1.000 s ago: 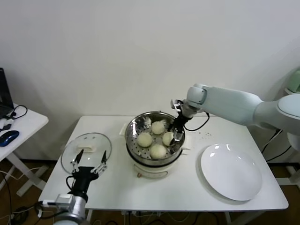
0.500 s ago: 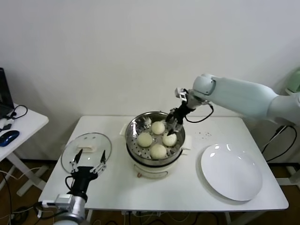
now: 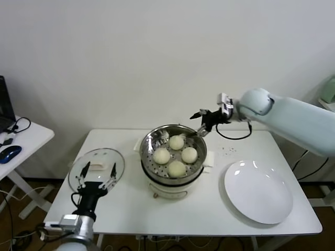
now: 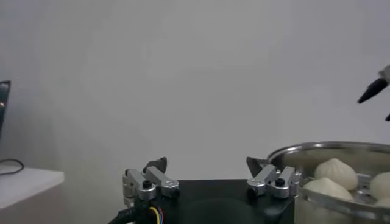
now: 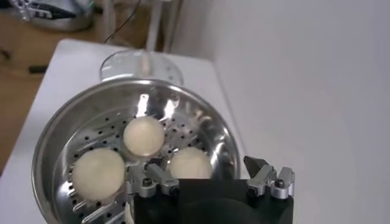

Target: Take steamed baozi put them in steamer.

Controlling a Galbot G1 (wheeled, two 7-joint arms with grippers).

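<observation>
The steamer [image 3: 148,142] stands mid-table on its cream cooker base. It holds the baozi: one at the far side [image 3: 177,141], one on the left [image 3: 162,155], one on the right [image 3: 189,154], one at the near side [image 3: 177,168]. My right gripper [image 3: 198,124] hangs open and empty above the steamer's far right rim. Its wrist view shows it [image 5: 206,163] over the steamer [image 5: 58,131], with three baozi [image 5: 144,135] below. My left gripper [image 3: 98,170] is open and empty at the table's front left; its wrist view [image 4: 206,164] shows the steamer [image 4: 329,148] beside it.
A round glass lid [image 3: 97,163] with a white handle lies on the table left of the steamer, under my left gripper. A bare white plate [image 3: 258,192] lies at the right. A side table [image 3: 29,137] with a blue mouse stands at far left. A wall is close behind.
My right gripper has risen out of the steamer and drawn back to the right, leaving the right-hand baozi in the basket. The left gripper has hardly moved.
</observation>
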